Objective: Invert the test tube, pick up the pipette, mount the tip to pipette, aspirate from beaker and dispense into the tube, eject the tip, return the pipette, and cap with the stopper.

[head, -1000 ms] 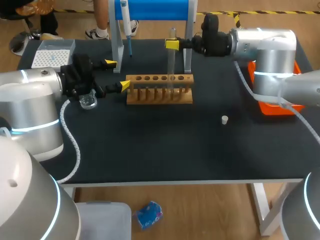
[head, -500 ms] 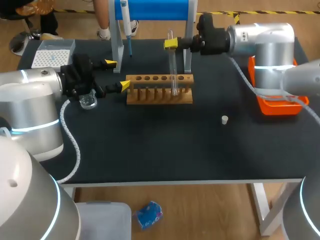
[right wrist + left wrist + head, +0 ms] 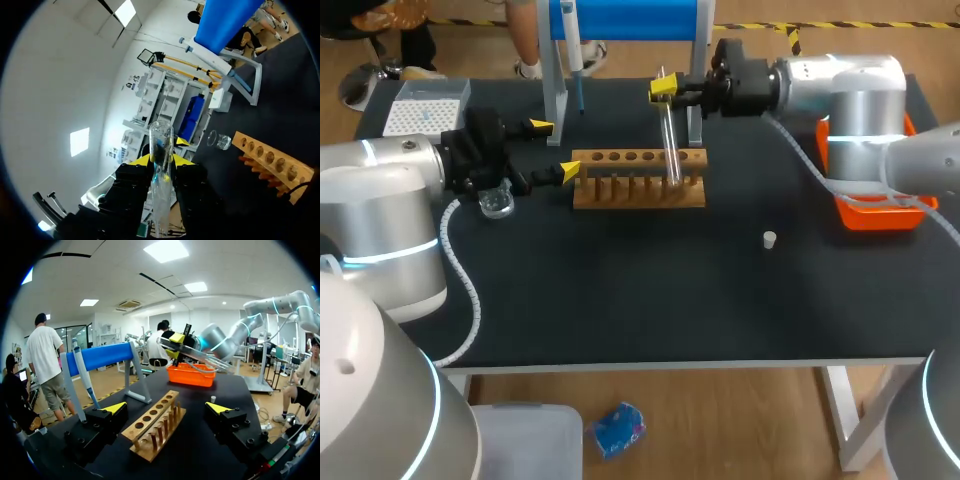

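My right gripper (image 3: 664, 90) is shut on a clear glass test tube (image 3: 670, 135) near one end, above the wooden rack (image 3: 638, 180). The tube hangs tilted, its lower end over the rack's right holes. In the right wrist view the tube (image 3: 161, 150) stands between the yellow tips of my right gripper (image 3: 162, 172). My left gripper (image 3: 552, 149) is open at the rack's left end, and the rack (image 3: 155, 427) lies beyond and below its fingertips. The pipette (image 3: 572, 45) hangs on the blue stand. A glass beaker (image 3: 497, 203) sits under my left wrist. The white stopper (image 3: 770, 239) lies right of centre.
A white tip box (image 3: 425, 108) sits at the back left corner. An orange tray (image 3: 875, 215) lies at the right edge under my right arm. The blue stand's grey legs (image 3: 555, 100) rise just behind the rack.
My right gripper has turned its wrist, so the tube has gone from upright to tilted, its lower end swinging right. The left arm has not moved.
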Tool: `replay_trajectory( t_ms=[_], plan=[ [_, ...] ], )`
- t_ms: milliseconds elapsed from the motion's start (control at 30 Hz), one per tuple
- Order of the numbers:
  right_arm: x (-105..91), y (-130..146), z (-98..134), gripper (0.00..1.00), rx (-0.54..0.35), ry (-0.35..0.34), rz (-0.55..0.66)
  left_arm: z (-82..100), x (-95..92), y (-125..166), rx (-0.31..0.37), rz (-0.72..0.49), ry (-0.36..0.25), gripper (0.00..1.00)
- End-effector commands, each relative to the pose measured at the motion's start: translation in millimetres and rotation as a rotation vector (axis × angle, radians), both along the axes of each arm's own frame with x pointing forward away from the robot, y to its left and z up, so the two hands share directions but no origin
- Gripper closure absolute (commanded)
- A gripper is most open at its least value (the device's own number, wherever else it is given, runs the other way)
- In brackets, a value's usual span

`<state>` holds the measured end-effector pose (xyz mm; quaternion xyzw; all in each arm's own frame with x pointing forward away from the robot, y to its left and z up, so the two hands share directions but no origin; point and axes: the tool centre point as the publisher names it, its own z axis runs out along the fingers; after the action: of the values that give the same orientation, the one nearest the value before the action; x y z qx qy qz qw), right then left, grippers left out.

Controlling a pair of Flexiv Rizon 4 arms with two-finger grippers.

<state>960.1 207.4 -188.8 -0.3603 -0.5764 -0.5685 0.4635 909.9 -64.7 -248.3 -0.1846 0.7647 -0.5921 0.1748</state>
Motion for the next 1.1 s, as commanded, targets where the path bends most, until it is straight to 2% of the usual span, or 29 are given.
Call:
replay_trajectory(
  t_ms=[33,67,167,367,567,633,700,767,833,900,967,1100],
  plan=[
    [1.8,0.9,-5.2,1.00,-0.002,0.074,0.015,-1.2,-1.1,-1.5,-0.001,0.006,-0.005,0.00],
    [1.1,1.4,-7.0,1.00,0.012,0.131,0.016,-1.2,-1.1,-1.5,-0.001,0.006,-0.005,0.00],
    [2.0,1.3,-13.2,1.00,-0.014,0.168,0.012,-1.2,-1.1,-1.5,-0.001,0.006,-0.005,0.00],
    [1.6,2.5,-20.3,1.00,-0.049,0.185,0.018,-1.2,-1.1,-1.5,-0.001,0.006,-0.005,0.00],
    [0.9,4.0,-21.8,1.00,-0.032,0.252,0.026,-1.2,-1.1,-1.5,-0.001,0.006,-0.005,0.00],
    [0.8,4.1,-22.7,1.00,-0.054,0.252,0.037,-1.2,-1.1,-1.5,-0.001,0.006,-0.005,0.00],
    [0.5,4.1,-22.7,1.00,-0.026,0.296,0.041,-1.2,-1.1,-1.5,-0.001,0.006,-0.005,0.00],
    [1.0,3.6,-22.7,1.00,-0.058,0.277,0.042,-1.2,-1.1,-1.5,-0.001,0.006,-0.005,0.00],
    [1.8,3.1,-23.3,1.00,-0.046,0.313,0.039,-1.2,-1.1,-1.5,-0.001,0.006,-0.005,0.00],
    [3.1,2.3,-23.9,1.00,-0.065,0.300,0.037,-1.2,-1.1,-1.5,-0.001,0.006,-0.005,0.00],
    [3.1,1.6,-25.0,1.00,-0.062,0.330,0.037,-1.2,-1.1,-1.5,-0.001,0.006,-0.005,0.00],
    [2.7,-0.6,-27.2,1.00,-0.081,0.329,0.033,-1.2,-1.1,-1.5,-0.001,0.006,-0.005,0.00]
  ],
)
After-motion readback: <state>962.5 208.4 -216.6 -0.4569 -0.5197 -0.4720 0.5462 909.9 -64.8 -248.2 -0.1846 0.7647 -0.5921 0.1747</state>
